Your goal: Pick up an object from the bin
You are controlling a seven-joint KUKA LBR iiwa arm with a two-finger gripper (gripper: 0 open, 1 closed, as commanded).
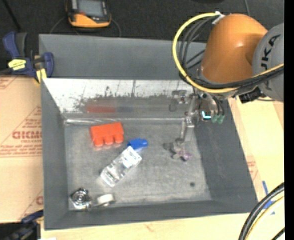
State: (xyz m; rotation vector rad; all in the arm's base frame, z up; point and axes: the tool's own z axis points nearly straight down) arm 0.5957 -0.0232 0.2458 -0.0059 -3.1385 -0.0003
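Note:
My gripper (180,150) reaches down to the bin floor right of the middle. A small purplish bit (186,156) shows at its lower end; I cannot tell whether it is a loose thing or part of the gripper. The nearest loose thing is a clear plastic bottle (120,166) with a blue cap, lying on its side and slanted, about a hand's width to the gripper's left. An orange block (106,134) with three rounded lobes lies flat farther left, near the back wall.
A shiny round metal piece (79,198) and a pale ring (105,199) lie together in the front left corner. The arm with its orange cover and cables hangs over the bin's back right corner. Bare floor lies in front of and to the right of the gripper.

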